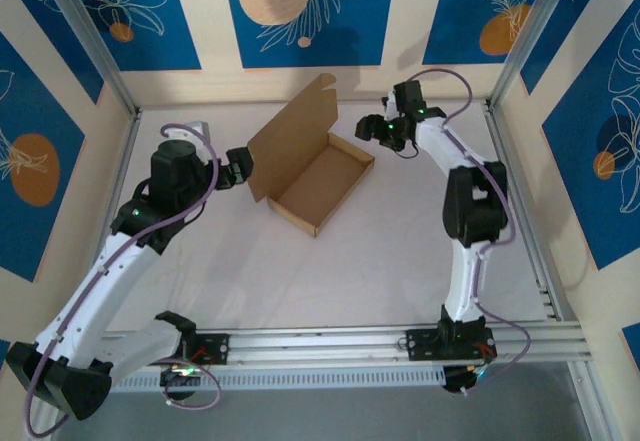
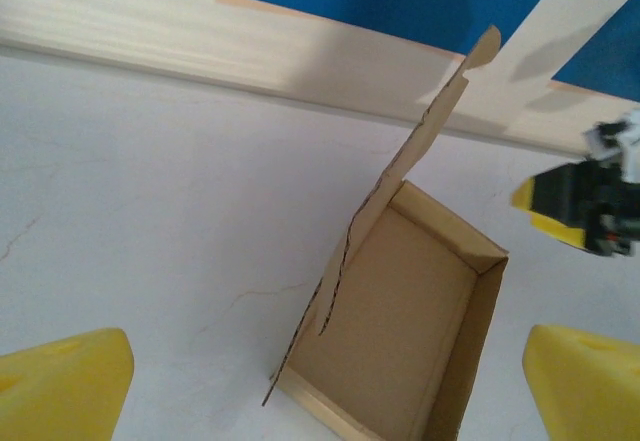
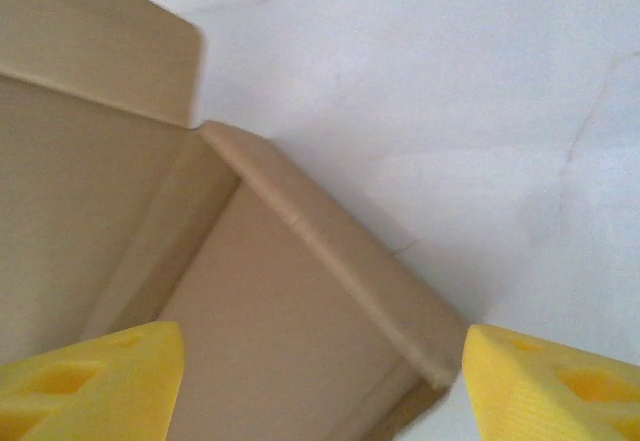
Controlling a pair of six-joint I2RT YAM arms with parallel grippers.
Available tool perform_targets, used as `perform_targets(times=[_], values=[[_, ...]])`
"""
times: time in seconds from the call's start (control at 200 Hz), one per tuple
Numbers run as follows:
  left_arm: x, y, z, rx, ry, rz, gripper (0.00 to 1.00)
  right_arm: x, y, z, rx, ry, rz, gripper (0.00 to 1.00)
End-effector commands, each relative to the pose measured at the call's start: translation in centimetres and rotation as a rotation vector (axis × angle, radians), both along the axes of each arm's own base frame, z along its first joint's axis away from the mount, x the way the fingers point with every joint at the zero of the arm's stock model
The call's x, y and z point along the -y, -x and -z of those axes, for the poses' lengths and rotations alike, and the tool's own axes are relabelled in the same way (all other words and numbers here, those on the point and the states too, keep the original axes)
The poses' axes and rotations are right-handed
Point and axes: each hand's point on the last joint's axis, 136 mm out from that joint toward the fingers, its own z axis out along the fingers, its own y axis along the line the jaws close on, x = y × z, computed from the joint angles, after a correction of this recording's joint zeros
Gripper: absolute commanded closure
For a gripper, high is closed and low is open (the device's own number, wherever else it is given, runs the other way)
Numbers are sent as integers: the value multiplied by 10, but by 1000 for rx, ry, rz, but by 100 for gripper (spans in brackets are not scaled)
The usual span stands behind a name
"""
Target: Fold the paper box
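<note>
The paper box is a shallow brown cardboard tray in the middle of the table, with its lid flap standing upright along its left side. My left gripper hovers just left of the lid, open; in the left wrist view its yellow fingers frame the box from a distance. My right gripper hangs open over the tray's far corner. In the right wrist view its fingertips straddle the tray wall, touching nothing.
A white cloth covers the table. Aluminium frame posts and blue patterned walls enclose it. Free surface lies in front of and to the right of the box. The right gripper shows beyond the box in the left wrist view.
</note>
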Motion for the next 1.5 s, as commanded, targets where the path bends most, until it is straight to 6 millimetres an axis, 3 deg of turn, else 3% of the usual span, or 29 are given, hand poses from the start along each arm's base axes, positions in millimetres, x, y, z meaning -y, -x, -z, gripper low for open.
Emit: perform_targets(times=[0.0, 0.215, 0.345, 0.465, 0.55, 0.8, 1.0, 1.106, 1.181, 1.361, 1.496], values=[[4, 1, -5, 33, 31, 26, 0, -11, 11, 30, -109, 27, -128, 25], [5, -2, -5, 55, 15, 33, 0, -37, 4, 46, -144, -26, -199, 32], [7, -5, -5, 58, 20, 38, 0, -47, 21, 54, -170, 10, -210, 37], [8, -4, -9, 64, 34, 42, 0, -44, 43, 60, -183, 81, -187, 40], [7, -1, -13, 72, 37, 38, 0, -41, 63, 58, -179, 103, -154, 42], [1, 7, -13, 69, 11, 33, 0, -32, 149, 75, -223, 229, -50, 56], [1, 7, 14, -7, -73, 49, 0, -19, 213, 87, -261, 272, 121, 56], [10, 9, 26, -39, -92, 86, 0, -9, 225, 79, -227, 279, 185, 54], [13, 10, 30, -45, -111, 100, 0, -13, 225, 63, -164, 230, 150, 50], [16, 10, 36, -50, -167, 117, 0, -12, 221, 6, -30, 207, 56, 40], [16, -1, 44, -56, -195, 90, 0, 8, 218, -35, 12, 148, 92, 39]])
